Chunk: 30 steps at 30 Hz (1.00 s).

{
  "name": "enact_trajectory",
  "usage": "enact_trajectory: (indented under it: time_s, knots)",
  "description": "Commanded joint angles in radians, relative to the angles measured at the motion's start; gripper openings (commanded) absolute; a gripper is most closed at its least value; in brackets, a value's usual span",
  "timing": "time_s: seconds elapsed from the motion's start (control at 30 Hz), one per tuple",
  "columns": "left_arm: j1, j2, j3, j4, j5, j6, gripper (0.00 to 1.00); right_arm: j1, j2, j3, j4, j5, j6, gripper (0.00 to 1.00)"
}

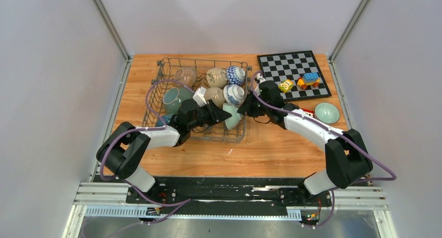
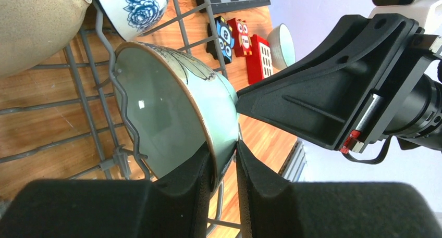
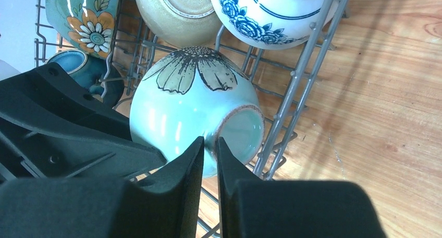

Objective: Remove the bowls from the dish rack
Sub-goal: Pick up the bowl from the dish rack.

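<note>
The left jaws were almost closed, pinching the rim of a pale aqua bowl (image 2: 172,113), one side inside it and one outside. The right jaws, just as narrow, clamped that bowl's foot ring from the opposite side. The bowl lay tipped on its side in the front right corner of the dish rack (image 1: 200,59), against the wires. Deeper in the rack sat a blue-flowered bowl (image 1: 234,95) and a beige bowl (image 1: 215,95). Right of the rack, a green bowl (image 1: 327,112) rested on the counter (image 1: 271,149).
</note>
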<state>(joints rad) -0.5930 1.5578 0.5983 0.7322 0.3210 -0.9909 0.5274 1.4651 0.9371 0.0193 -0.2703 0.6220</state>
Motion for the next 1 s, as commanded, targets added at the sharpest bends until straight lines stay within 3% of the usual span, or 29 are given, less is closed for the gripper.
enact_trajectory:
  time_s: [0.0, 0.2, 0.33, 0.57, 0.97]
  knots:
    - [-0.022, -0.037, 0.024, 0.094, 0.043, 0.001, 0.23, 0.012, -0.025, -0.02, 0.02, -0.065, 0.028, 0.17]
    - [-0.03, -0.04, 0.036, 0.099, 0.058, -0.002, 0.16, 0.012, -0.031, -0.025, 0.021, -0.067, 0.034, 0.18]
    - [-0.033, -0.055, 0.043, 0.097, 0.062, 0.007, 0.0, 0.013, -0.044, -0.021, 0.012, -0.06, 0.027, 0.19]
    - [-0.033, -0.058, 0.035, 0.114, 0.067, 0.002, 0.0, 0.012, -0.059, -0.03, 0.003, -0.051, 0.031, 0.24]
    - [-0.033, -0.061, 0.046, 0.109, 0.058, -0.021, 0.0, -0.018, -0.126, -0.035, -0.05, -0.032, 0.025, 0.44]
